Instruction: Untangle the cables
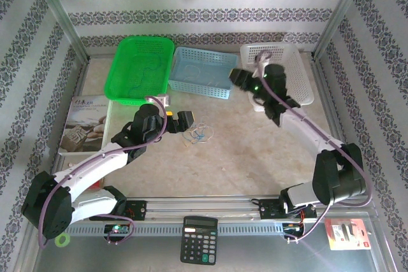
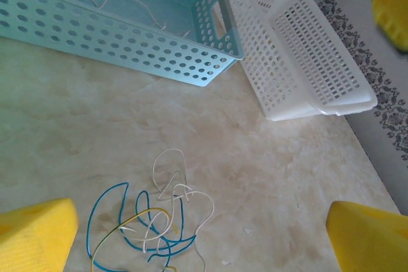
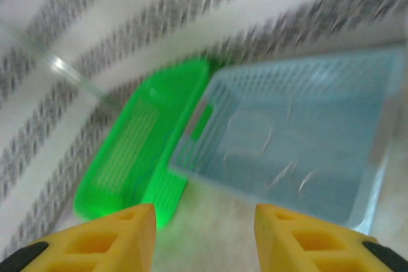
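Cables [image 2: 150,221] lie in a loose knot on the bench [image 2: 268,176], with blue, whitish and yellow-orange loops crossing. They sit between the left gripper's [image 2: 204,240] wide-spread jaws, probably lined up for a pick. Near the blue basket [image 3: 306,113] the right gripper [image 3: 204,234] hovers, jaws partly spread and empty; whitish strands [image 3: 280,173] lie inside.

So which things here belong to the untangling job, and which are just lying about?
Job: cables, tangled on the table; blue basket, already holding a few; green basket and white basket, probably for sorting.
Lying about: calculator, book, red packet, green ring.
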Robot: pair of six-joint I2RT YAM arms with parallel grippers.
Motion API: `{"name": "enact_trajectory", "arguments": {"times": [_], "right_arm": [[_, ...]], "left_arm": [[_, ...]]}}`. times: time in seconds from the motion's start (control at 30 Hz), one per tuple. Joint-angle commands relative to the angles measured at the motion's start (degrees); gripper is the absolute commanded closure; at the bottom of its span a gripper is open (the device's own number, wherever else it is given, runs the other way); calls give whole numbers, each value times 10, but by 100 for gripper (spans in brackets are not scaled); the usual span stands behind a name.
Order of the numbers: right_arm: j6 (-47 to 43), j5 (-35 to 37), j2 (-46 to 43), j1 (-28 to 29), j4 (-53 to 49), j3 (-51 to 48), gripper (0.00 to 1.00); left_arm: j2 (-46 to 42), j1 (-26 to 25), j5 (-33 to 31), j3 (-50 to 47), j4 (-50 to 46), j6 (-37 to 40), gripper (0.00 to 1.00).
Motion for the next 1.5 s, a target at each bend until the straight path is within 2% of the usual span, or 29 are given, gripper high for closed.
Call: {"name": "enact_trajectory", "arguments": {"times": [0.0,0.2,0.3,0.47,0.63,1.0,1.47], "right_arm": [[-33,38,-19,52,-6,-53,54],[-42,74,-11,143,-5,-118,54],[-54,86,6,174,-11,-122,54],[-59,88,45,190,-13,-106,54],[-67,88,82,194,-12,-80,54],[-64,87,139,193,-12,-38,54],[-44,68,172,196,12,-48,54]], "left_arm": [[7,18,-15,19,-36,-34,0],[30,85,28,38,-89,-45,0],[46,115,50,71,-130,-23,0],[115,117,39,177,-258,82,4],[190,107,12,244,-333,137,10],[277,71,0,252,-319,159,22],[340,42,12,246,-277,160,34]]}}
